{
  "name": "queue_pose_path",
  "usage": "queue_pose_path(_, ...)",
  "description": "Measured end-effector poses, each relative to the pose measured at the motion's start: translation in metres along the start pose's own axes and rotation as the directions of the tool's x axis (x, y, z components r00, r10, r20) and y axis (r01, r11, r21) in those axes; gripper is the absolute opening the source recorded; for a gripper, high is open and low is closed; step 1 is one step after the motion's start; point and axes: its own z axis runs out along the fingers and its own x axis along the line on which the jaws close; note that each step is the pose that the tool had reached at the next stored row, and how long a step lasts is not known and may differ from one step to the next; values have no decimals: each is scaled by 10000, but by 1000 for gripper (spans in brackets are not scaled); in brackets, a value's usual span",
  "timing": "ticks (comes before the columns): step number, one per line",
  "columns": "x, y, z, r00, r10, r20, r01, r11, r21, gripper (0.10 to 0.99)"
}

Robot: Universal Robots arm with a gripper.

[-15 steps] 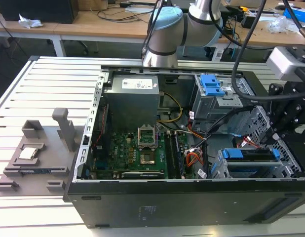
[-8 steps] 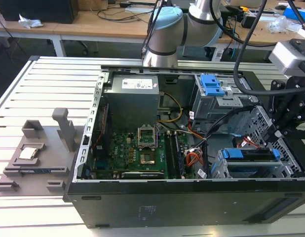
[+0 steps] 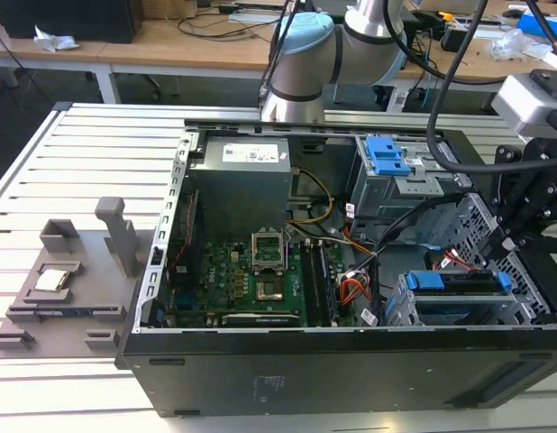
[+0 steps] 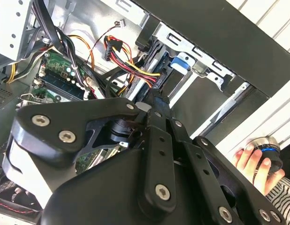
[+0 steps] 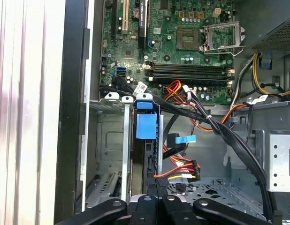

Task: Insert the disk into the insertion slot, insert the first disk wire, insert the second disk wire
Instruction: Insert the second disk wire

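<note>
Gripper (image 5: 158, 200) shut, empty, at near end of the disk (image 5: 150, 161); disk's long axis runs straight ahead of it, edge-on inside the insertion slot (image 5: 110, 140); looks nearly seated.

The disk (image 5: 146, 126) stands on edge in the insertion slot (image 5: 111, 140), straight ahead of the gripper (image 5: 154, 206), with its blue carrier tab at the far end. Just beside the disk, close to the gripper, lies a red-yellow-black wire bundle (image 5: 181, 175). Black cables (image 5: 220, 133) cross beyond it, and the motherboard (image 5: 192, 47) lies farthest off.
</note>
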Motion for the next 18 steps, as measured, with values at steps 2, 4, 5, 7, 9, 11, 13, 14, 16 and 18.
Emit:
queue_pose_path(2, 0, 0, -3, 10000, 0, -1, 0, 10000, 0, 114)
queue_pose_path(4, 0, 0, -6, 10000, 0, -1, 0, 10000, 1, 302)
queue_pose_path(5, 0, 0, -7, 10000, 0, 0, 0, 10000, 0, 302)
queue_pose_path(7, -11, 20, -6, 10000, 1, -1, -1, 10000, 0, 302)
queue_pose_path(9, -14, 41, -3, 10000, 0, -1, 0, 10000, 0, 302)
queue_pose_path(11, -16, 80, 3, 10000, 0, 0, 0, 10000, 1, 302)
queue_pose_path(13, -17, 108, 8, 10000, 1, 0, -1, 10000, 1, 302)
queue_pose_path(14, -18, 114, 9, 10000, 1, -1, -1, 10000, 1, 302)
queue_pose_path(16, -20, 125, 11, 10000, 0, -1, 0, 10000, 0, 302)
queue_pose_path(18, -23, 142, 15, 10000, 0, -1, 0, 10000, 0, 302)
